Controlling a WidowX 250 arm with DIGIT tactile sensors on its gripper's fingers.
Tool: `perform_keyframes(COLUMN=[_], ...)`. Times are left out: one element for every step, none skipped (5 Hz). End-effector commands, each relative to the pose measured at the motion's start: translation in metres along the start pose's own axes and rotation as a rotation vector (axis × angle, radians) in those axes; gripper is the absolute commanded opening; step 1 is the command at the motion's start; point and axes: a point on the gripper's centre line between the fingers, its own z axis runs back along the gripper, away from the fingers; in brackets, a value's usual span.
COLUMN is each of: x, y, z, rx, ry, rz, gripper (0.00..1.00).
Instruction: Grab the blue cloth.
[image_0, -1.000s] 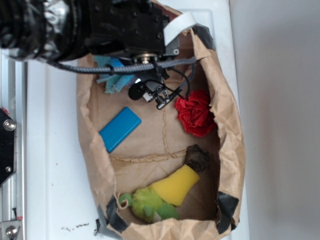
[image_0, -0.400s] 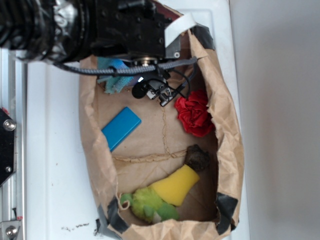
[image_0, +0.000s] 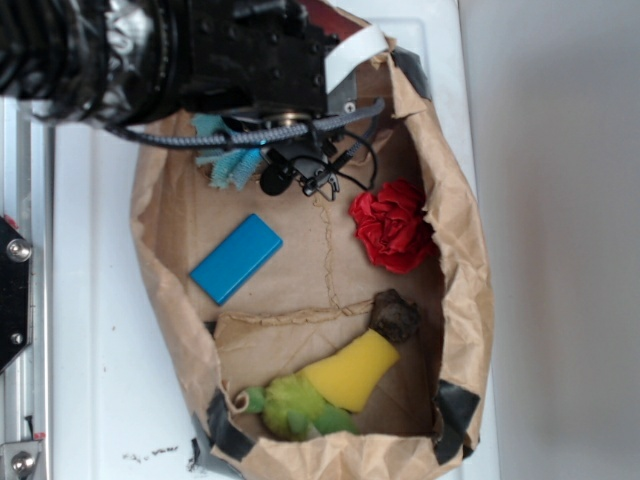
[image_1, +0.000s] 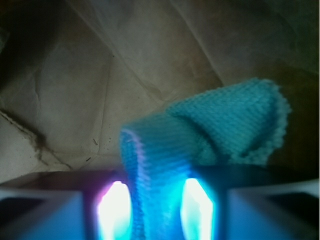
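The pale teal-blue terry cloth w/ frayed edges (image_1: 200, 145) sits at the top end of a crumpled brown paper bag tray (image_0: 462, 270), seen in the exterior view (image_0: 232, 165) mostly under the black robot arm (image_0: 150, 50). In the wrist view a fold of the cloth runs down betw. the two fingers (image_1: 115, 210), which glow blue-white on either side of it; the gripper (image_1: 152, 210) is clamped on that fold, fabric pinched in the gap. The rest of the cloth bulges up & to the right, nubbly weave visible, w/ creased brown paper behind it.

Outward from there, exterior view: black cables & a small round black part (image_0: 272, 180) hang just below the arm, next to the cloth's fringe. A bright blue hard flat rectangular block (image_0: 236, 258) lies below the cloth, tilted, apart from it. A red fabric flower (image_0: 392, 226) lies toward the bag's right wall. Lower down, a dark brown lumpy piece (image_0: 396, 314) touches a yellow foam-like piece (image_0: 352, 372), which meets a green plush-looking thing (image_0: 296, 408) at the bag's bottom end. Black tape patches (image_0: 452, 412) mark the bag corners. The bag rests on a white counter (image_0: 110, 350); a metal rail (image_0: 20, 300) runs along the left edge.
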Motion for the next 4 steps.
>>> perform_keyframes(x=[0.004,0.004,0.005,0.004], y=[0.007,0.007,0.007,0.007], z=[0.007,0.007,0.008,0.020], rx=[-0.011,-0.012,-0.018,-0.068], ry=[-0.019,-0.018,-0.015,-0.020], rz=[0.018,0.018,0.014,-0.058], gripper=[0.00,0.00,0.00,0.00])
